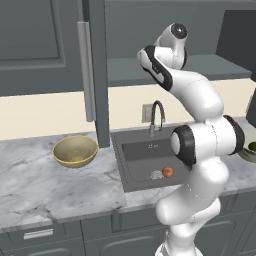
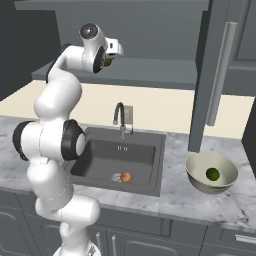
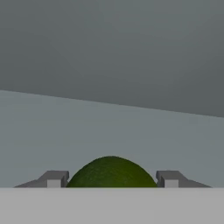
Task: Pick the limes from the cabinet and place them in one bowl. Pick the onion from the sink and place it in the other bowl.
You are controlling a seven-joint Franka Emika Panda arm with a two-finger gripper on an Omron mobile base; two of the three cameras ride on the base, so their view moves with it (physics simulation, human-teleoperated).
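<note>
Lime (image 3: 111,173) sits between gripper (image 3: 112,178) fingertips; no writing.

A grey-veined marble countertop (image 1: 30,190) is running along a cream backsplash (image 1: 40,112), where a small grey wall outlet (image 1: 147,113) is sitting; dark base drawers (image 1: 37,235) are showing silver pulls

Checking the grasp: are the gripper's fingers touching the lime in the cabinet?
Yes. In the hand view, the lime sits between the fingertips, with no gaps.
</note>
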